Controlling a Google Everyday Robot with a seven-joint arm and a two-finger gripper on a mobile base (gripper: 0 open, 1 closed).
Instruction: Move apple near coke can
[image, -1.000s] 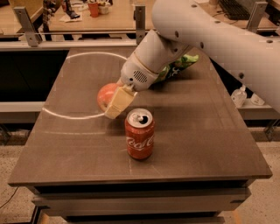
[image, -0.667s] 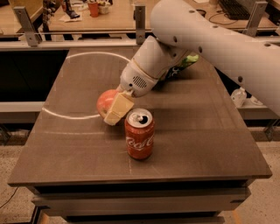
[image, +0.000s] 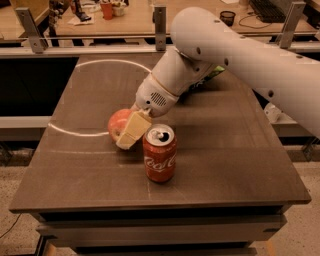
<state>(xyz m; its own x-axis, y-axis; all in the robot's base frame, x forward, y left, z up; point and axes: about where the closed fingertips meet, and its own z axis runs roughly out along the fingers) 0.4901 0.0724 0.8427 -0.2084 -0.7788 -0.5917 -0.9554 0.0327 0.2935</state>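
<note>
The end effector (image: 126, 134) grips the round reddish-pink apple (image: 116, 124), held low over the dark counter (image: 230, 150). The red aluminium coke can (image: 160, 156) stands upright just beside it, toward the counter's near-right; only a small gap separates them.

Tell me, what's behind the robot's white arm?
A green bag peeks out; the arm covers most of it. The gripper sits at the apple, beside the coke can.
</note>
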